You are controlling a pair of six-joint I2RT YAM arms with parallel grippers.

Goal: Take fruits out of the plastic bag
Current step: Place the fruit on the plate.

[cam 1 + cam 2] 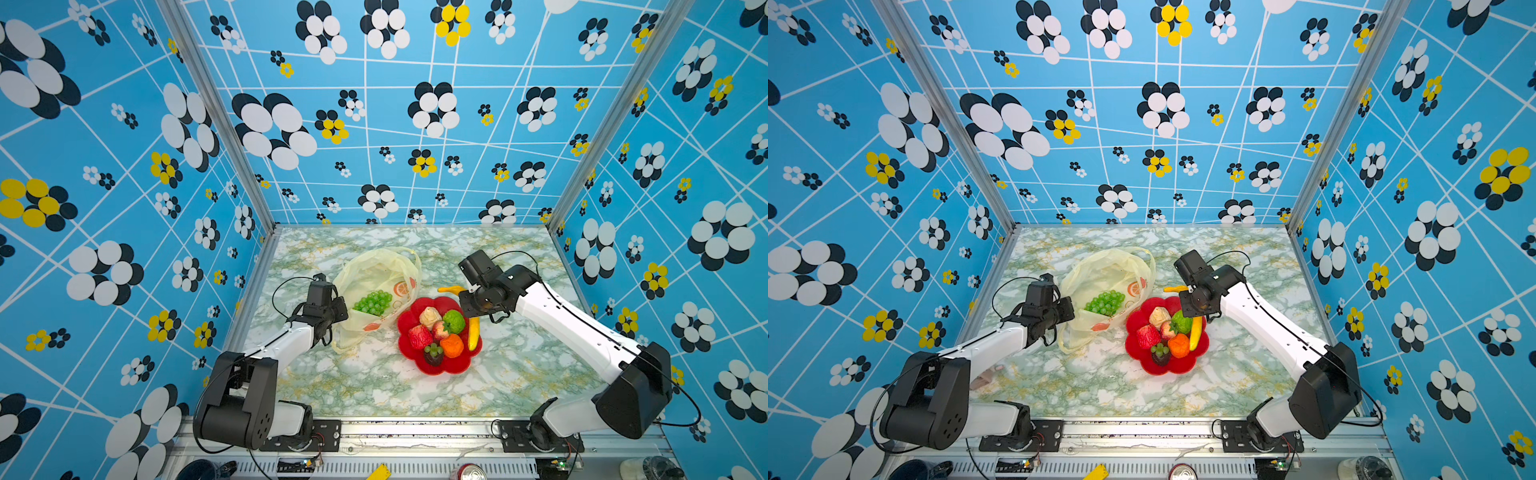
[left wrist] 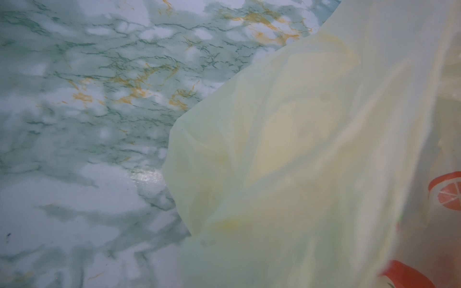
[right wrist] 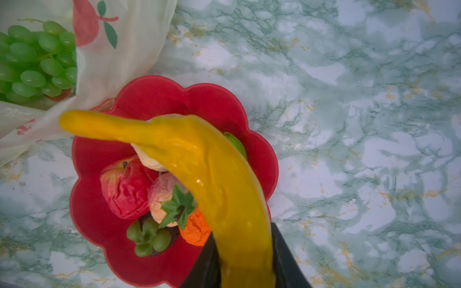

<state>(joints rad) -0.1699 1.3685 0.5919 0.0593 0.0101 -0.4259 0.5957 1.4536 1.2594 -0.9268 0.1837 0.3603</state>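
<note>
The pale-yellow plastic bag [image 1: 374, 270] [image 1: 1104, 270] lies open on the marble table, and a green grape bunch [image 1: 372, 302] [image 3: 37, 59] sits inside it. My left gripper [image 1: 337, 311] [image 1: 1066, 311] is shut on the bag's left edge. In the left wrist view bag film [image 2: 299, 149] hides the jaws. My right gripper [image 1: 468, 293] [image 3: 245, 269] is shut on a yellow banana [image 1: 451, 289] [image 3: 199, 162], held over the red plate's far rim. On that plate [image 1: 432, 370] [image 3: 84, 199] lie several fruits: orange [image 1: 452, 345], strawberry [image 1: 440, 330], bumpy green fruit [image 1: 454, 321] and cream piece [image 1: 429, 316].
Patterned blue walls close in the table on three sides. A metal rail [image 1: 415, 428] carrying both arm bases runs along the front edge. Bare marble [image 1: 374, 386] lies in front of the bag and plate.
</note>
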